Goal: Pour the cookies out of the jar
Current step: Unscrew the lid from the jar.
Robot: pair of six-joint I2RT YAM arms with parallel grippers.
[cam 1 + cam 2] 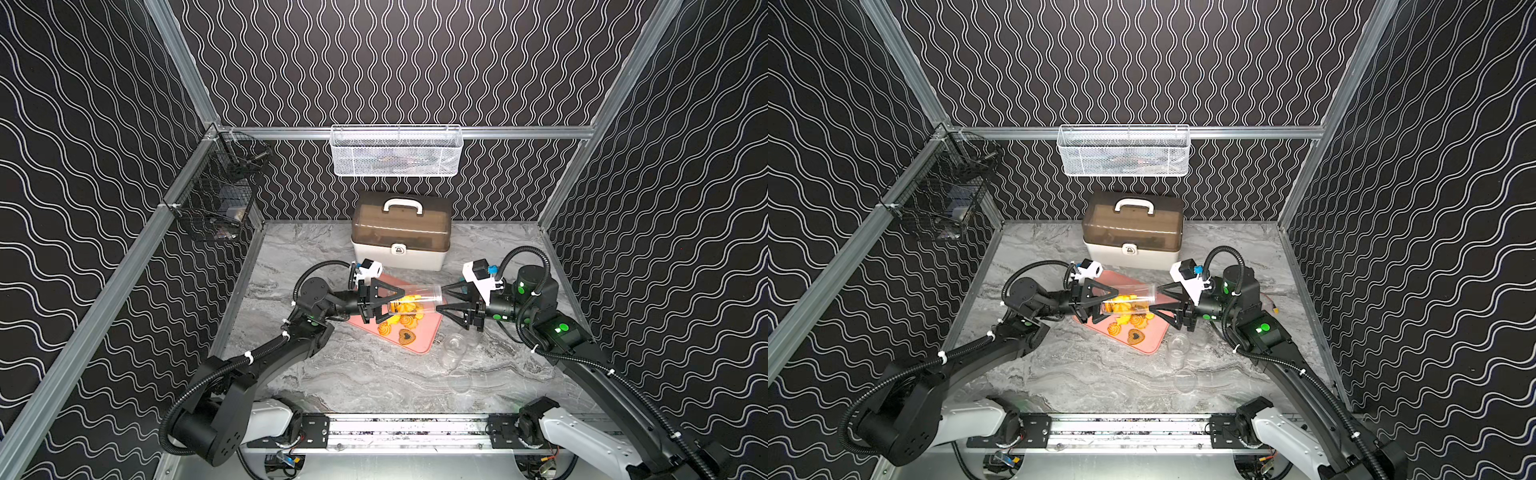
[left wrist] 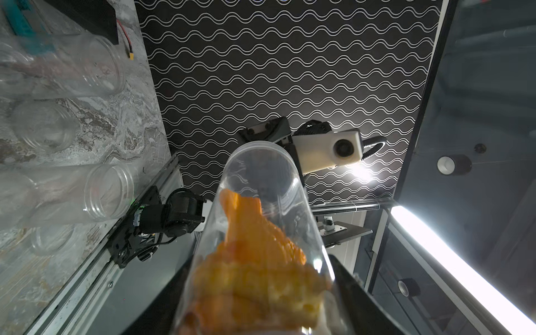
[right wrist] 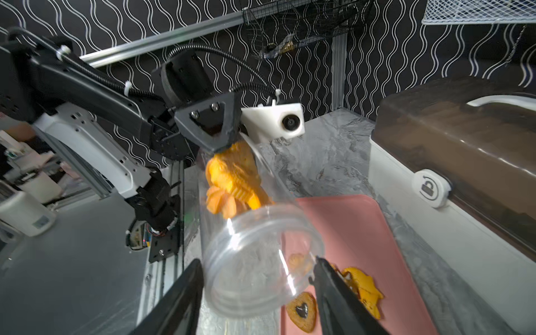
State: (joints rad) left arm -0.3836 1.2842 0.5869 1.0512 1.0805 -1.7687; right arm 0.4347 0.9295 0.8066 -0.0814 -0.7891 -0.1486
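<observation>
The jar (image 1: 430, 296) hangs sideways over the tray (image 1: 430, 330), spanning the gap between the two tools. The left tool (image 1: 395, 305) is clenched round its left end, and the right tool (image 1: 439, 299) is open at the rim of its mouth on the right. Most cookies (image 1: 406, 306) sit inside the jar, bunched at the left end between the left tool's fingers and well short of the mouth. A few more lie on the tray just below, among them a heart cookie (image 1: 407, 336). The jar is clear plastic with a threaded, open mouth. The cookies are orange-yellow, ridged or swirled, and the heart cookie is browner with a dark centre. Both top views show the whole line-up — arm, jar, arm — above the pink tray on the grey marbled surface (image 1: 353, 374). The right wrist view looks into the mouth. It shows the right tool's fingers (image 3: 339, 295) open just short of the rim, with the heart cookie beneath. The left wrist view does not take in the tray. It shows the cookies close up as a blurred orange mass, and other jars (image 2: 107, 193) lying on the surface — these are only faint from above.
</observation>
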